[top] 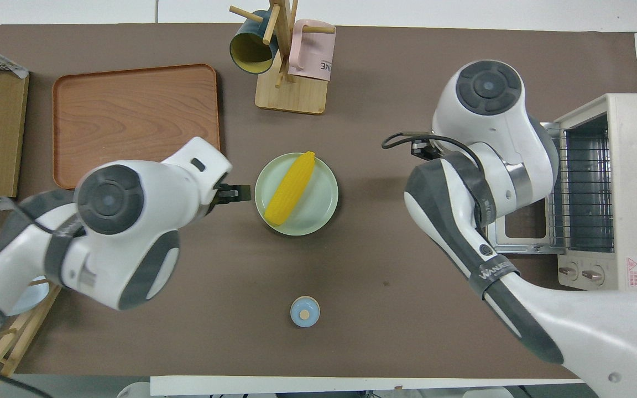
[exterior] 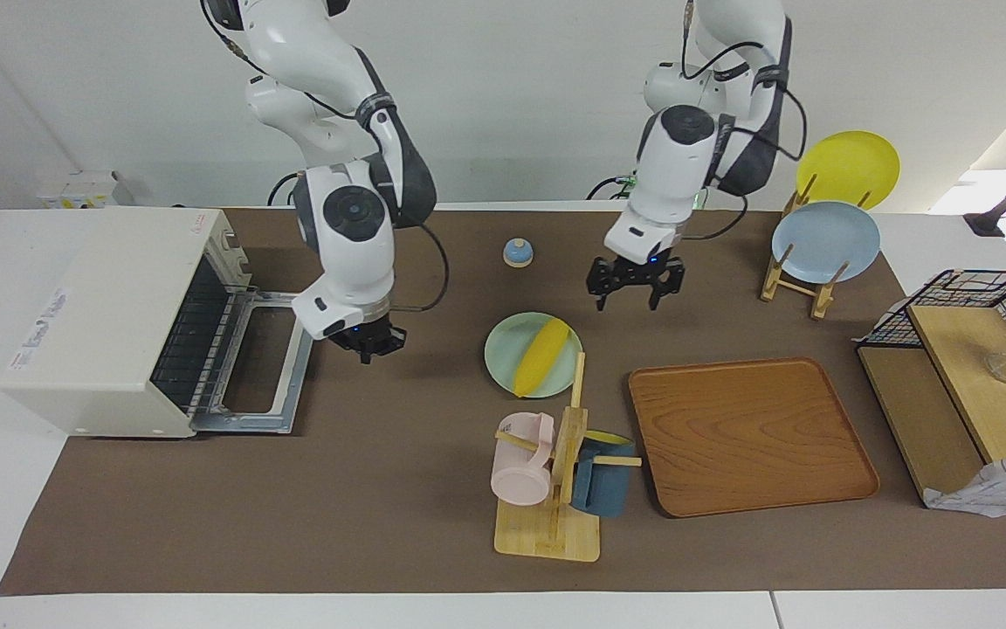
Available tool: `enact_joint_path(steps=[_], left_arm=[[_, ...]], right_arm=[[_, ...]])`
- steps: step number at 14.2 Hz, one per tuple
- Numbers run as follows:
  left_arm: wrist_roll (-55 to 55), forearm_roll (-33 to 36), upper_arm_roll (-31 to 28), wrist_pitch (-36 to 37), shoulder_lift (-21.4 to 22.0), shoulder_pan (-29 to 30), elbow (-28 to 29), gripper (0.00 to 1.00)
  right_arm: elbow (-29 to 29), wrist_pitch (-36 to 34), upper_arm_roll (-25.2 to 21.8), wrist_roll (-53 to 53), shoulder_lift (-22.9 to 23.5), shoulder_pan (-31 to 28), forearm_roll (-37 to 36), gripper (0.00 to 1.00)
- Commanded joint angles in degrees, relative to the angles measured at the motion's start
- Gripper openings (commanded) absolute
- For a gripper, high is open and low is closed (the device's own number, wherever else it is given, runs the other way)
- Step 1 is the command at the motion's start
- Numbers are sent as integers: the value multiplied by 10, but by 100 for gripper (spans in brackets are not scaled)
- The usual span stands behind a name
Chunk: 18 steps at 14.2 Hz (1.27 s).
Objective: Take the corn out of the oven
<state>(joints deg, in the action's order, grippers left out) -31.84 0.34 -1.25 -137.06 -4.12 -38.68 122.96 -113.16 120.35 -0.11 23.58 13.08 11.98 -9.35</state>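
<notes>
The corn [exterior: 542, 354] [top: 290, 188], a bright yellow cob, lies on a pale green plate [exterior: 505, 356] [top: 324, 207] at the middle of the table. The cream-white oven [exterior: 110, 323] [top: 636, 166] stands at the right arm's end, its door [exterior: 254, 367] folded down flat and its rack [top: 586, 188] bare. My right gripper [exterior: 369, 342] hangs over the mat beside the open door, between oven and plate, with nothing seen in it. My left gripper [exterior: 628, 301] [top: 233, 193] is open and empty over the mat beside the plate, toward the left arm's end.
A wooden mug rack [exterior: 547, 524] with a pink mug [exterior: 520, 463] and a blue mug [exterior: 603, 485] stands farther from the robots than the plate. A wooden tray [exterior: 747, 437] lies beside it. A small blue bell [exterior: 518, 252] sits near the robots. A plate rack [exterior: 804, 284] and a wooden shelf [exterior: 966, 376] are at the left arm's end.
</notes>
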Motion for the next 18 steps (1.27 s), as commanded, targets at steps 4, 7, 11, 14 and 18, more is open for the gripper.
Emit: enact_joint_path(steps=[4, 7, 11, 14, 18], left_arm=[[-35, 4, -12, -33, -157, -39, -138, 100], [-36, 4, -12, -59, -175, -49, -130, 100], [-99, -1, -12, -45, -174, -54, -126, 54], [-111, -16, -12, 41, -173, -49, -169, 0], [-102, -17, -18, 125, -123, 7, -167, 0]], right_arm=[[-44, 50, 10, -4, 21, -24, -41, 0], [-44, 47, 10, -9, 21, -34, -89, 0], [-48, 45, 10, -10, 24, -35, -95, 0], [-35, 30, 10, -16, 26, -37, -135, 0], [31, -67, 11, -91, 22, -52, -143, 0]])
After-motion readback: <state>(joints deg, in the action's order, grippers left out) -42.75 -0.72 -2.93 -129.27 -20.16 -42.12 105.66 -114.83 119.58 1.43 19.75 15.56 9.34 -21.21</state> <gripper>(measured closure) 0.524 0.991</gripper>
